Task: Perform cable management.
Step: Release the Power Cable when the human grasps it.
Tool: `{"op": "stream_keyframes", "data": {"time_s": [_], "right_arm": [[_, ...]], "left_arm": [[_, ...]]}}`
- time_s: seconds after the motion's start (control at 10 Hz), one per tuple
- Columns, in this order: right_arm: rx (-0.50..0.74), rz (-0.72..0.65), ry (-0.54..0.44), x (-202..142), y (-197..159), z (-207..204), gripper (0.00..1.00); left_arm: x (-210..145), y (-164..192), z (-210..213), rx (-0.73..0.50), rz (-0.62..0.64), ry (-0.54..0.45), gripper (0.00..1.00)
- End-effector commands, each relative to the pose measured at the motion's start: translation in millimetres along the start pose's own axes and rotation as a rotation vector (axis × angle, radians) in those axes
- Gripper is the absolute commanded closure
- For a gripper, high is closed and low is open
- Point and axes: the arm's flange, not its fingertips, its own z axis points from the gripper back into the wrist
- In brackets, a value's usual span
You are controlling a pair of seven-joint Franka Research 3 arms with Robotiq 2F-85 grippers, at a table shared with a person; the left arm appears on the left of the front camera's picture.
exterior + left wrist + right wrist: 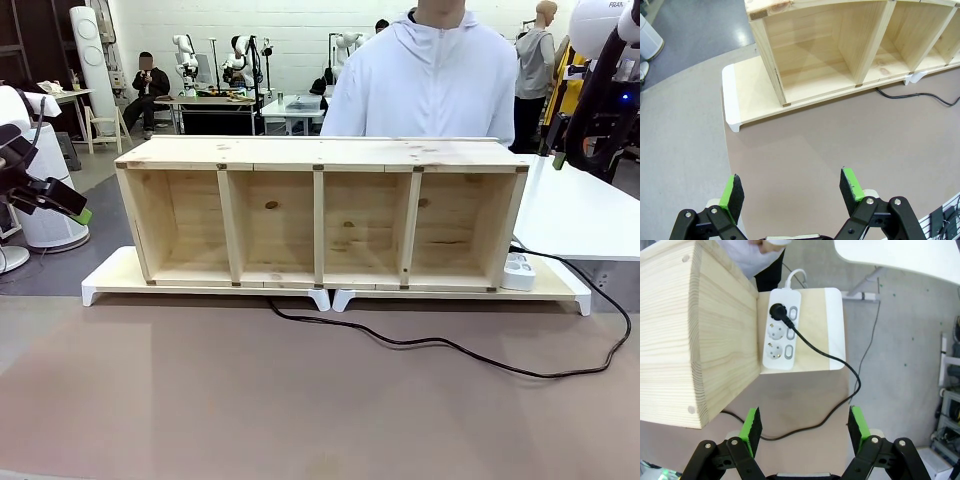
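You are hovering both jaws open, gripping nothing; the cable (812,347) is plugged into the power strip (781,330), so tugging risks dragging it.

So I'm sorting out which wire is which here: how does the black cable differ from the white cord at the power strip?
The black cable is plugged into a socket on the face of the white power strip; the white cord leaves the strip's far end. The black cable trails in a long loop off the board and over the table; the white cord shows as a short arch. Both are thin, flexible leads joined to the same strip.
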Motion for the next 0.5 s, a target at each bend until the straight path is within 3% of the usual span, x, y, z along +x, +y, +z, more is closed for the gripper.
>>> {"op": "stream_keyframes", "data": {"time_s": [0.0, 0.4], "right_arm": [[0.004, -0.004, 0.005, -0.3, 0.2, -0.8, 0.11], [0.004, -0.004, 0.005, -0.3, 0.2, -0.8, 0.11]], "left_arm": [[0.9, 0.2, -1.5, 0.001, 0.001, -0.006, 0.00], [0.9, 0.2, -1.5, 0.001, 0.001, -0.006, 0.00]]}}
